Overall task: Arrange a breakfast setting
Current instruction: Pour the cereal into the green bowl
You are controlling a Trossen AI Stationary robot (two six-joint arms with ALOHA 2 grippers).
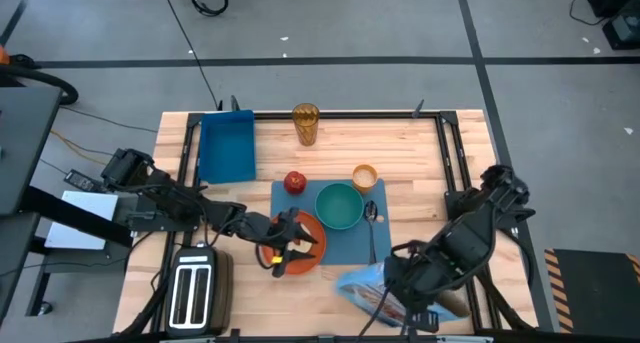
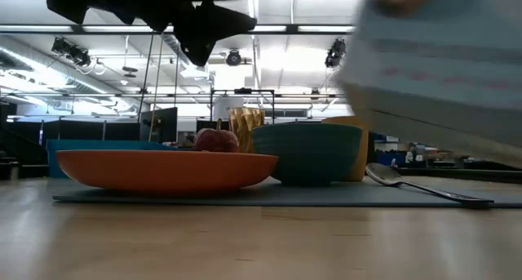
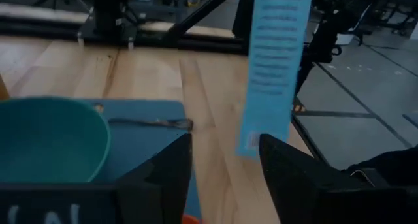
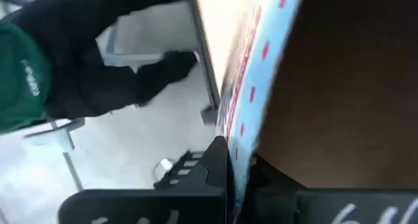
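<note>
The blue placemat (image 1: 345, 245) lies mid-table. On it are the orange plate (image 1: 305, 258), the teal bowl (image 1: 340, 205) and the metal spoon (image 1: 372, 223). The orange cup (image 1: 364, 177) and the red apple (image 1: 294, 182) stand at its far edge. My left gripper (image 1: 285, 245) is open and empty above the plate, clear of it in the low view (image 2: 204, 27). My right gripper (image 1: 400, 283) is shut on a cardboard box with blue print (image 1: 365, 291) near the table's front edge. Brown cardboard shows inside the box (image 4: 353, 87). No loose bagel is in view. My right gripper has the box's cardboard wall (image 4: 238, 152) between its fingers; a dark finger (image 4: 212, 178) shows on each side of it. The box is lifted clear of the table in the low view (image 2: 440, 60).
A deep blue bin (image 1: 226, 148) and an amber glass (image 1: 306, 123) stand at the far side. The silver toaster (image 1: 195, 288) is at the front left, next to my left arm. Black frame rails (image 1: 455, 153) run along the table's edges.
</note>
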